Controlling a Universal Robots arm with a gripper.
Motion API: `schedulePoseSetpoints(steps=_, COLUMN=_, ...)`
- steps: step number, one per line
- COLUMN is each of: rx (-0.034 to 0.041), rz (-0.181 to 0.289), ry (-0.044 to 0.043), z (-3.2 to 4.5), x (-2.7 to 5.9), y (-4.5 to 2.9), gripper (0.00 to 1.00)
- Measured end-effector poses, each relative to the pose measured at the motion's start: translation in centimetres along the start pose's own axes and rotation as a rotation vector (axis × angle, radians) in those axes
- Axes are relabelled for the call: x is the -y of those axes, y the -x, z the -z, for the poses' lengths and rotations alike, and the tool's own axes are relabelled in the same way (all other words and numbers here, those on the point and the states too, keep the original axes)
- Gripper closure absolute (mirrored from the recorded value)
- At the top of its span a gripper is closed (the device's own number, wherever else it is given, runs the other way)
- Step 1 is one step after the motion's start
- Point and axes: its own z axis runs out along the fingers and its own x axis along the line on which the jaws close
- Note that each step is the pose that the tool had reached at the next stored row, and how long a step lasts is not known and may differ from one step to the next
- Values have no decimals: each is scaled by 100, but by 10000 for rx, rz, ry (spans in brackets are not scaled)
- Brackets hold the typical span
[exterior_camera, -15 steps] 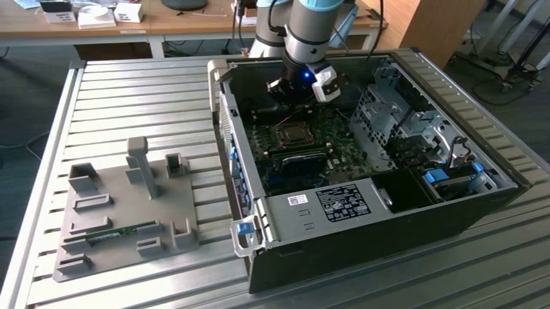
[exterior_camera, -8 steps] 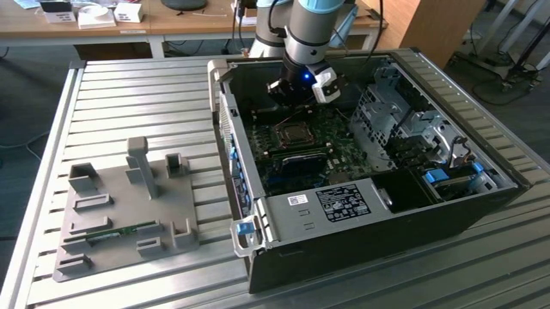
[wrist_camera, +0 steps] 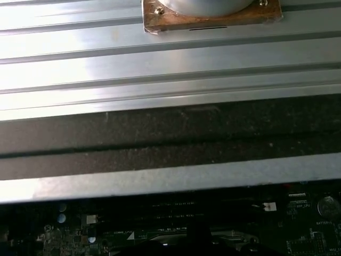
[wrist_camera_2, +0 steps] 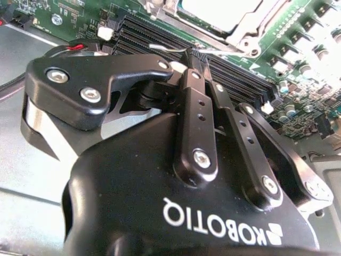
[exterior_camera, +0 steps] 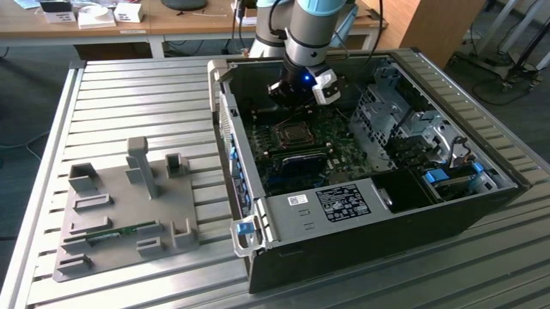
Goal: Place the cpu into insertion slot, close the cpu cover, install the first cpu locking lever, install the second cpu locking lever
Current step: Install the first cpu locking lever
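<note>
**A:** Aluminium slats, is that your table (exterior_camera: 129, 90)? And the room?

**B:** Yes, a ribbed metal top with an open black computer case (exterior_camera: 369, 244) lying on it. Behind you there's a wooden desk (exterior_camera: 172, 24) with white boxes (exterior_camera: 96, 17), and a dark grey floor (exterior_camera: 22, 109).

**A:** What's around you?

**B:** A grey fixture plate (exterior_camera: 112, 212) sits at the exterior view's left of the case, well apart from your arm. Inside the case are the green motherboard (exterior_camera: 344, 154), a light grey box with a white label (exterior_camera: 344, 203) and a grey drive cage (exterior_camera: 391, 116). Your arm comes down over the case's far wall, and its wrist hides the board's far end.

**A:** Gripper?

**B:** Your gripper (wrist_camera_2: 186, 60) is low over the board, tips at the long memory slots (wrist_camera_2: 240, 80), fingers drawn close together. A thin wire lever (wrist_camera_2: 166, 48) ends right at the tips; I can't tell if it's pinched.

**A:** Chip?

**B:** The cpu (wrist_camera_2: 224, 8) sits in the insertion slot (exterior_camera: 295, 133), near your fingertips. The cpu cover (wrist_camera_2: 242, 33) appears to lie flat around it.

**A:** Do the views differ?

**B:** The second wrist view gives you the fingers and socket close up. The first wrist view looks across the slats, the dark case wall (wrist_camera: 160, 138) and a brown plate (wrist_camera: 213, 18).
</note>
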Motion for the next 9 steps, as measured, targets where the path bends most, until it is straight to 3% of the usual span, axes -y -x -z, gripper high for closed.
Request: schedulePoseSetpoints(steps=9, rx=0, rz=0, ry=1, z=-41, x=6, y=17, gripper=89)
